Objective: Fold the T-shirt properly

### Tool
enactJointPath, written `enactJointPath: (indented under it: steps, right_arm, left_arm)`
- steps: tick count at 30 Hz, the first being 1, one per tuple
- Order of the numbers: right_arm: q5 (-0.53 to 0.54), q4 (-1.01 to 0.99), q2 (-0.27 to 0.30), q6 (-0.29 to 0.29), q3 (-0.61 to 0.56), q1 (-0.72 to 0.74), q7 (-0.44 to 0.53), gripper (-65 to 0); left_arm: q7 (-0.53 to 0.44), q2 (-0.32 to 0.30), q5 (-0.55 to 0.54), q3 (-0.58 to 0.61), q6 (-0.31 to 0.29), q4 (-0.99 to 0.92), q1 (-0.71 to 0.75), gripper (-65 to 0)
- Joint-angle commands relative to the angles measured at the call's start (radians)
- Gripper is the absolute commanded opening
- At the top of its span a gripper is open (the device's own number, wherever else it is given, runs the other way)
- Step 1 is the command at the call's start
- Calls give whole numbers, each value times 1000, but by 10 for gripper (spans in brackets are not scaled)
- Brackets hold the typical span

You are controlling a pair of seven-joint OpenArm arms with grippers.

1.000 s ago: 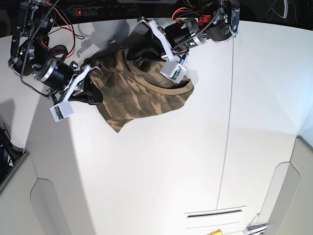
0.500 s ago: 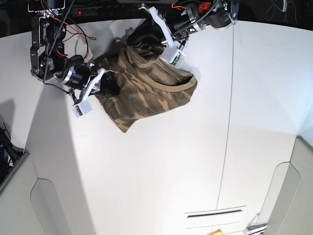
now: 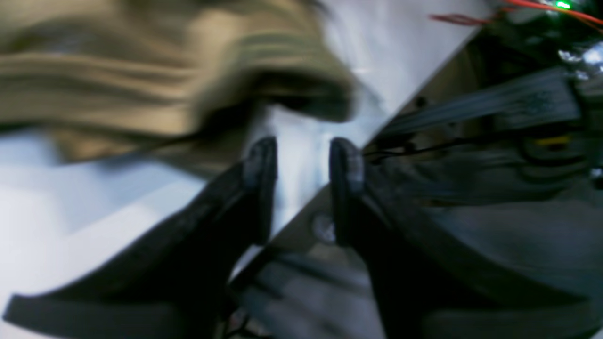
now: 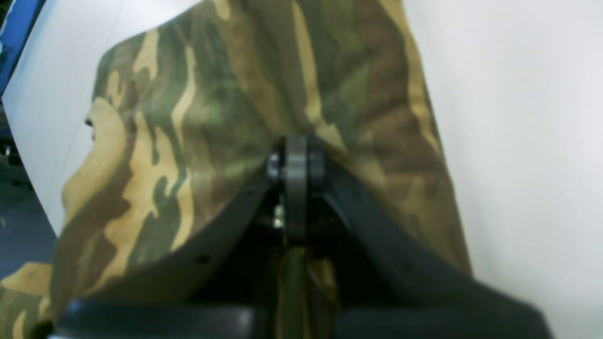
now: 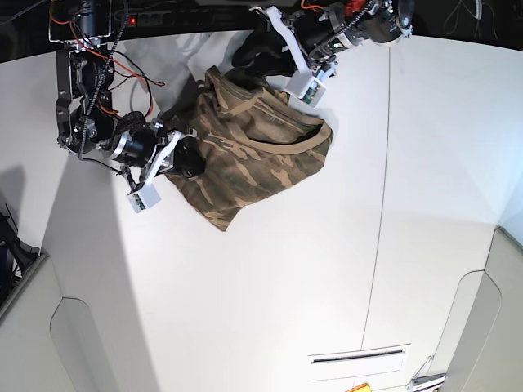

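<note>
Right tool pressed together, pinching T-shirt edge, likely to anchor cloth for fold. Left tool spread, nothing between jaws, blurred cloth just beyond tips. T-shirt bunched, partly folded, on white worktop near far edge, between both arms.

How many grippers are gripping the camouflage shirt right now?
1. The right gripper is clamped on the brown, tan and olive camouflage cloth T-shirt; the left gripper is open beside it, empty.
</note>
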Motion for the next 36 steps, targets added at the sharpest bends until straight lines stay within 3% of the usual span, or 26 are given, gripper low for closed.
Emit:
enactJointPath:
  steps: [1,6,12,18,21,28,36]
  right_arm:
    - [-5,11,10,-3,3,16,11,-650]
    - [29,23,12,-3,3,16,-6,-650]
    - [139,172,11,-3,3,16,-114,-650]
    - [224,299,11,-2,3,5,-239,-650]
    - [277,299,11,1,-8,-44,-244,-650]
    - [282,299,11,12,-158,-148,-244,-650]
    - [277,299,13,11,-332,-164,-251,-650]
  left_arm:
    - [-14,-4,-21,-11,-16,19,4,-408]
    - [-37,-9,-87,-122,-16,19,3,-408]
    - [-37,-9,-142,-253,-16,19,-2,-408]
    - [-48,-9,-141,-284,-16,18,-39,-408]
    - [-53,-9,-137,-284,-16,18,-59,-408]
    - [-55,-10,-126,-284,-16,18,-85,-408]
    - [-56,-11,-118,-296,-16,18,-85,-409]
